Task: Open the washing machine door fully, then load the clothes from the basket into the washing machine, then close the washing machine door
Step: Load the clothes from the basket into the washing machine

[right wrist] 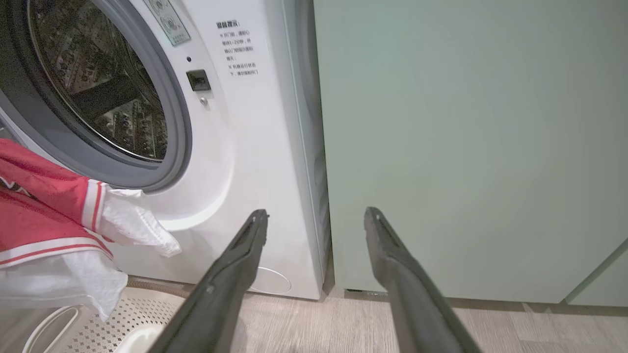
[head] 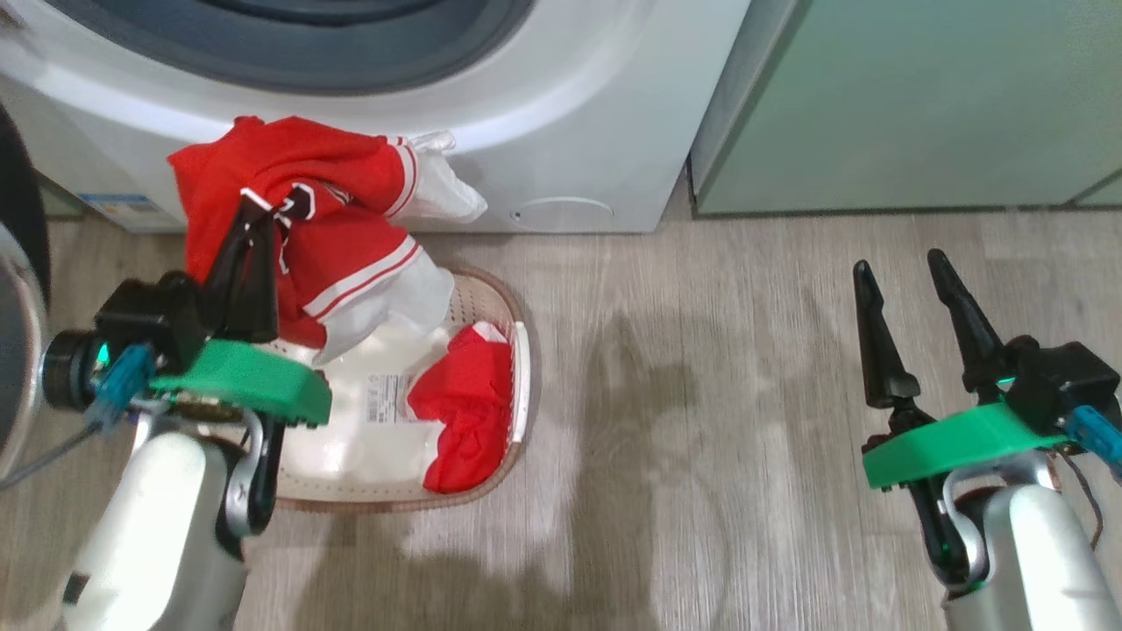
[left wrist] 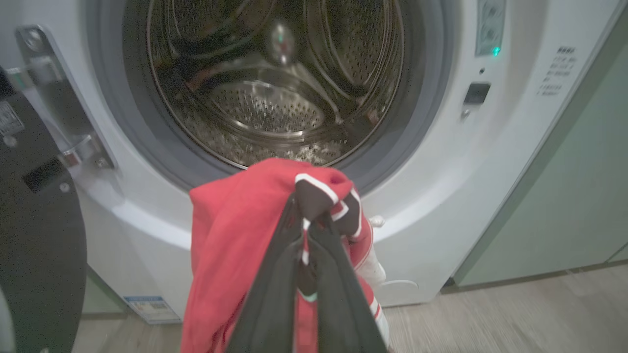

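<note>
Washing machine is seen open, its steel drum exposed; the door is apparently swung aside to the left, only its edge being shown. A green cabinet is set just beside it. The basket is placed on the floor before the machine, one red garment lying inside. A red jersey is pinched in the pressed-together left gripper above the basket, below the drum opening. The right gripper is spread, empty, well apart.
</note>
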Motion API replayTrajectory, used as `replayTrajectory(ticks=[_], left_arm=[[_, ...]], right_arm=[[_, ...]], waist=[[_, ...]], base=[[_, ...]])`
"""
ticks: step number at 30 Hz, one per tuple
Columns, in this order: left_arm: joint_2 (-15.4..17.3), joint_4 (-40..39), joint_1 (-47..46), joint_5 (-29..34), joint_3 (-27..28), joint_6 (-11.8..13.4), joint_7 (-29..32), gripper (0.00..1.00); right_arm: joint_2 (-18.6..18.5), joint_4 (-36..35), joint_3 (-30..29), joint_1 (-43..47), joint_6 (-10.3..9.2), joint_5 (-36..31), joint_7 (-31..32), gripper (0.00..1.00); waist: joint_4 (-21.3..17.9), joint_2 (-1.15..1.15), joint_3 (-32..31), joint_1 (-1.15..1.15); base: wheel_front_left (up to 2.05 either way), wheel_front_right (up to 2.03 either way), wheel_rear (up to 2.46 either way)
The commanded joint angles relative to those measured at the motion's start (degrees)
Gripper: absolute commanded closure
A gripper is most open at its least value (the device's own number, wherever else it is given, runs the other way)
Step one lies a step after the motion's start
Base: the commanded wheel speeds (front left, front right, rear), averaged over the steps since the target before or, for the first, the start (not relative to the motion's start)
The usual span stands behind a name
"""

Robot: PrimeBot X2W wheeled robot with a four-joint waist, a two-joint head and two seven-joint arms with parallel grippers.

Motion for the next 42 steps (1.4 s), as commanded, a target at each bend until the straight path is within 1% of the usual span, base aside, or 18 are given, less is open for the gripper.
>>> replayTrajectory(ticks=[1,7,14,20,28,42], left_arm=[[2.2,-4.1,0.0,0.0,2.8,0.7,0.3,1.00],[3.3,-13.4,5.3,0.2,3.3,3.1,3.0,1.00],[3.7,-18.1,13.4,0.1,3.7,5.3,3.3,1.00],[3.9,-19.3,17.8,-0.1,3.1,5.8,3.5,1.00],[3.9,-19.3,21.6,-0.4,2.7,6.4,3.4,1.00],[4.2,-18.7,22.7,-0.4,2.6,7.4,3.8,1.00]], right_arm=[[-0.4,-2.2,1.2,0.5,0.00,-0.3,0.2,0.00],[-0.4,-2.9,1.4,2.2,0.00,-0.3,1.4,0.00],[-0.4,-3.8,2.1,5.0,0.00,-0.1,2.3,0.00],[-0.4,-5.7,2.0,7.5,0.00,-0.3,3.9,0.00],[-0.4,-8.1,2.0,10.7,0.00,-0.1,5.6,0.00],[-0.4,-9.5,1.7,12.1,0.00,0.0,6.7,0.00]], waist=[[0.5,0.00,-1.6,0.01],[0.6,0.00,-4.7,0.01],[0.2,0.00,-9.0,0.01],[0.3,0.00,-12.1,0.01],[0.2,0.00,-15.9,0.01],[-0.1,0.00,-16.7,0.01]], base=[[0.00,0.00,0.00],[0.00,0.00,0.00],[0.00,0.00,0.00],[0.00,0.00,0.00],[0.00,0.00,0.00],[0.00,0.00,0.00]])
